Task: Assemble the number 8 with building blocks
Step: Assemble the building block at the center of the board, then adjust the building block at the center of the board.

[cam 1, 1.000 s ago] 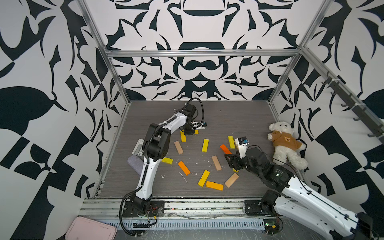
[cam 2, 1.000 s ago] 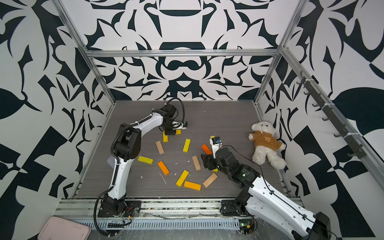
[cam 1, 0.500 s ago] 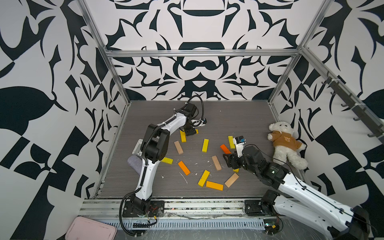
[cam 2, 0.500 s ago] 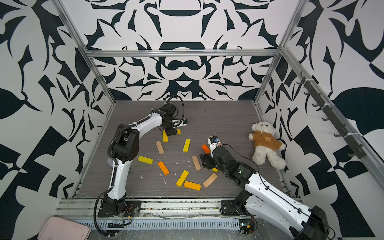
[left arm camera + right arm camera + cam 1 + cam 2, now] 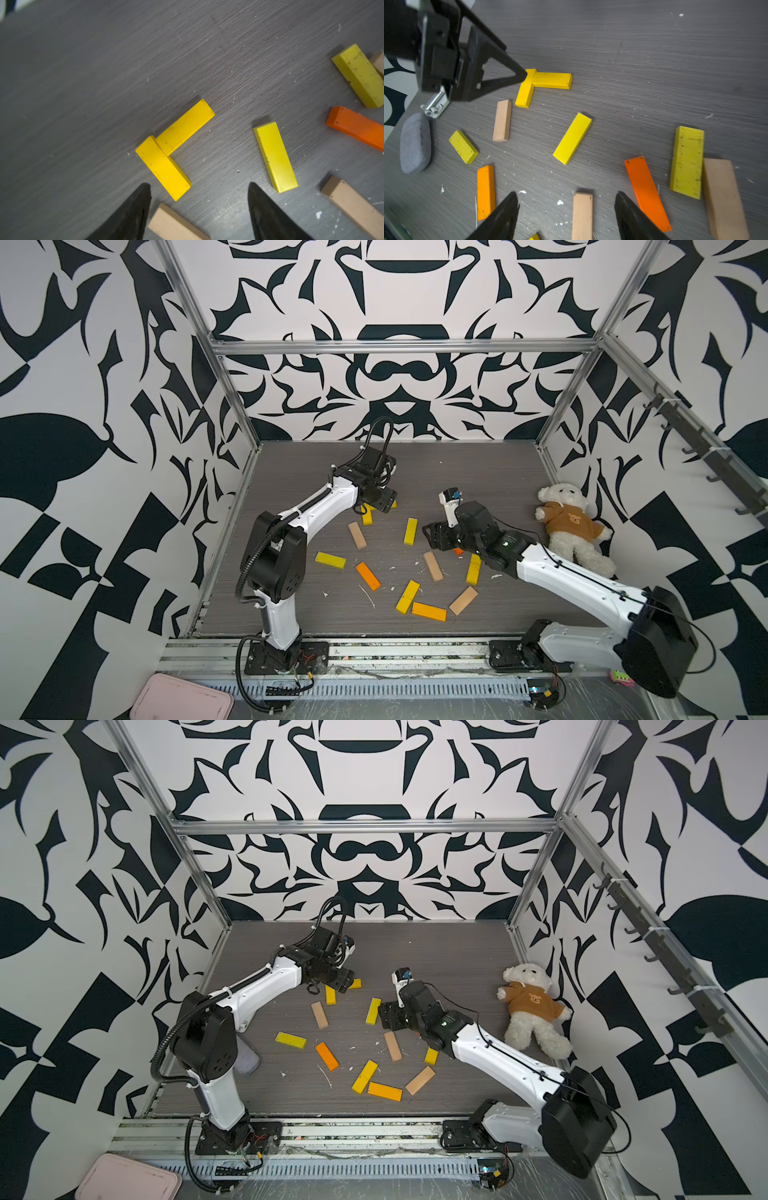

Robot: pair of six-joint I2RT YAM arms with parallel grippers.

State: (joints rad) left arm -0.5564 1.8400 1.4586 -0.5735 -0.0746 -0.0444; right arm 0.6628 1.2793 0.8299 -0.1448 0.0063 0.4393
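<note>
1. Two yellow blocks touch at a corner, making an L pair (image 5: pixel 166 145) (image 5: pixel 367 515). It lies flat just above the centre of the floor (image 5: pixel 332 622) in both top views, partly hidden under the left arm's wrist.
2. Left gripper (image 5: pixel 199 185) (image 5: pixel 384 504): fingers spread apart, nothing between them. In the right wrist view one fingertip (image 5: pixel 522 75) sits at the corner of the L; whether it touches cannot be told.
3. Right gripper (image 5: pixel 566 193) (image 5: pixel 432 533): fingers spread apart, at mid-frame in both top views. A tan block (image 5: pixel 582 214) (image 5: pixel 433 566) shows between the fingers in the right wrist view, with a gap on each side, not clamped.
4. Loose pieces, all flat:
   - centre yellow block (image 5: pixel 410 531), between the two grippers
   - left tan block (image 5: pixel 357 535), left of that
   - far-left yellow block (image 5: pixel 330 560)
   - orange block (image 5: pixel 368 576)
   - slanted yellow block (image 5: pixel 407 596), amber block (image 5: pixel 429 611) and low tan block (image 5: pixel 463 600), close together at lower centre
5. Red-orange block (image 5: pixel 645 193) and speckled yellow block (image 5: pixel 687 162) (image 5: pixel 473 568) lie beside the right gripper.
6. Teddy bear (image 5: pixel 573 526) lies at the right edge of the floor, apart from the blocks.
</note>
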